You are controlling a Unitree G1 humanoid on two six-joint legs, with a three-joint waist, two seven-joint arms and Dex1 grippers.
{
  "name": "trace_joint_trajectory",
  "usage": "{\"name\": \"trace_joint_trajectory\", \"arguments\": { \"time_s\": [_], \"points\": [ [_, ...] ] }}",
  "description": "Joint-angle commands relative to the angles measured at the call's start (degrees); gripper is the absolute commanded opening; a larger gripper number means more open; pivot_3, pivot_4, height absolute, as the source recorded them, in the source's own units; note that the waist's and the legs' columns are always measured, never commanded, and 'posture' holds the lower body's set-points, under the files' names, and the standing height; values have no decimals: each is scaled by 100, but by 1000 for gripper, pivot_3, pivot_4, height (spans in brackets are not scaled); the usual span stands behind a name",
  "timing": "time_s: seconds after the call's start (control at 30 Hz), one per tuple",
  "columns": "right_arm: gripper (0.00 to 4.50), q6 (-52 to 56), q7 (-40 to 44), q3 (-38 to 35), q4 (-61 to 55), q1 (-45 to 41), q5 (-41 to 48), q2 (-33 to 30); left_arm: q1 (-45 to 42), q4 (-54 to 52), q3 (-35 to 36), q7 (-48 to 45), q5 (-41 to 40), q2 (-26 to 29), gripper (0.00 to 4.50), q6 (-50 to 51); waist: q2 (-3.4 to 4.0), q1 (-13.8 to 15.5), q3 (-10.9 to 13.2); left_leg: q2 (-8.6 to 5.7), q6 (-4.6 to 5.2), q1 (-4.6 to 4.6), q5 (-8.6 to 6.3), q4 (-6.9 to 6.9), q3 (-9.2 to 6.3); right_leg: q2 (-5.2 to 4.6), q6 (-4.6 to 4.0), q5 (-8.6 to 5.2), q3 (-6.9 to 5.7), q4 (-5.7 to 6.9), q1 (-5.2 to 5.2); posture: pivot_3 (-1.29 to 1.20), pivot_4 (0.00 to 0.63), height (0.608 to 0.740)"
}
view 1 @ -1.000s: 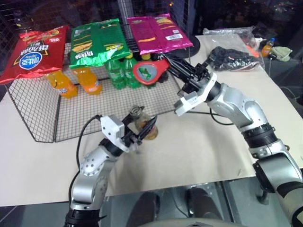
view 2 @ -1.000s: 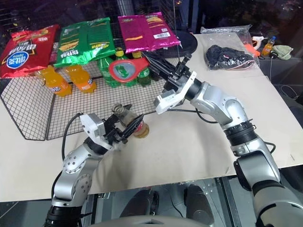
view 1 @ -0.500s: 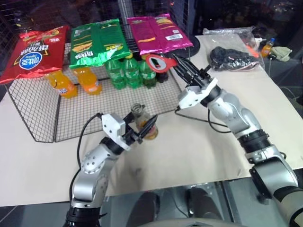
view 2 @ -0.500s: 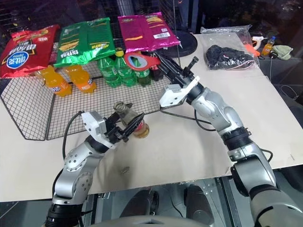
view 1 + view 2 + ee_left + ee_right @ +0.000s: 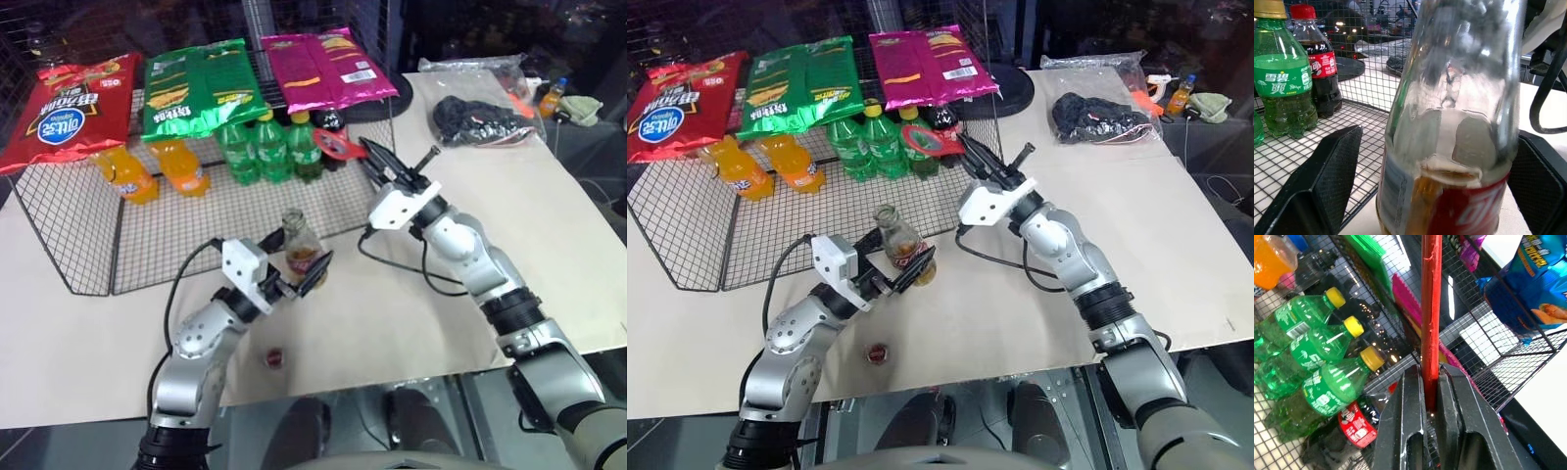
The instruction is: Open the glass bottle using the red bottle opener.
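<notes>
Released by the spread left gripper (image 5: 294, 277), the red-labelled glass bottle (image 5: 300, 249) stands; right gripper (image 5: 377, 160) pinches red bottle opener (image 5: 342, 146).

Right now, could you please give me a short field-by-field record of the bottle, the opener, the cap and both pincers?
glass bottle: upright on the table, cap off, between the left fingers
left pincer: open around the bottle
red bottle opener: clamped edge-on in the right pincer
right pincer: shut, raised near the wire rack
cap: lying on the table in front of the bottle
</notes>
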Motion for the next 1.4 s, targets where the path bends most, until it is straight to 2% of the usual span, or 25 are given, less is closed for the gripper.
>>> {"name": "trace_joint_trajectory", "arguments": {
  "time_s": [0.03,0.2,0.3,0.43,0.57,0.67,0.73,0.77,0.8,0.9,1.0,1.03,1.2,1.4],
  "points": [
    [0,18,2,-156,-211,3,121,3,-11,-78,17,-34,-1,1,4471,-117,0,0,0,0,0,0,0,0,0,0,0,0,0,0,0,0,150,740],
    [0,105,117,-181,-266,122,323,20,178,-164,49,-110,-72,8,4471,-137,0,0,0,0,0,0,0,0,0,0,0,0,0,0,0,0,150,740],
    [0,435,690,-200,-326,420,938,28,405,-311,137,-196,-168,88,4471,-139,0,1,0,1,0,-1,0,-1,0,-1,0,0,0,-2,0,0,150,740],
    [0,1739,2285,-183,-1067,1450,2701,-6,885,-598,537,-312,-427,335,4471,-93,0,17,1,6,2,-1,-1,-3,-10,-5,0,0,-6,-9,7,0,150,740],
    [0,2998,2869,-164,-2052,2268,3436,-95,1262,-598,880,-603,-589,620,4471,-180,8,10,6,4,5,-2,-3,-2,-9,-17,0,0,-5,-9,7,0,150,740],
    [0,3996,3010,-202,-2635,2683,3762,-202,1470,-612,1082,-718,-703,764,4471,-164,7,16,6,6,26,3,-15,-2,-11,-16,0,0,-7,-5,8,0,150,740],
    [843,4577,3056,-311,-2933,2907,3972,-319,1616,-591,1236,-735,-744,817,4500,-147,7,30,6,6,26,2,-15,-2,-16,-16,0,-1,-12,-5,9,0,150,740],
    [1037,4836,3112,-382,-3066,3017,4094,-411,1690,-537,1328,-727,-735,848,4500,-138,7,38,6,5,26,2,-15,-1,-16,-16,0,0,-13,-5,10,0,150,740],
    [1642,5019,3156,-442,-3166,3094,4183,-486,1742,-486,1403,-710,-728,871,4500,-119,7,41,6,4,27,2,-15,0,-15,-16,0,-1,-13,-6,11,0,150,740],
    [2785,5437,3242,-735,-3360,3257,4449,-702,1856,-361,1605,-624,-622,969,4500,-51,5,62,6,1,28,0,-16,1,-16,-16,0,-1,-15,-9,13,0,150,740],
    [4228,5745,3385,-1122,-3433,3402,4693,-1007,2060,-352,1804,-663,-589,1125,4500,14,4,66,7,0,29,1,-16,1,-17,-14,1,-1,-18,-9,13,0,150,740],
    [4453,5725,3440,-1212,-3430,3447,4702,-1105,2136,-357,1854,-665,-566,1170,4500,30,4,66,6,1,29,0,-16,0,-18,-13,1,-1,-20,-9,13,0,150,740],
    [4453,5023,4140,-1860,-3129,3861,4890,-1617,2521,-261,2224,-435,-346,1305,4500,158,3,67,7,1,30,-1,-18,-1,-17,-13,1,-1,-20,-13,14,0,150,740],
    [4453,4192,4976,-2522,-2487,4222,5196,-1837,2762,-208,2444,-487,-297,1319,4500,138,1,75,7,2,33,8,-19,0,-18,-13,2,-1,-24,-17,29,0,150,740]
  ]
}}
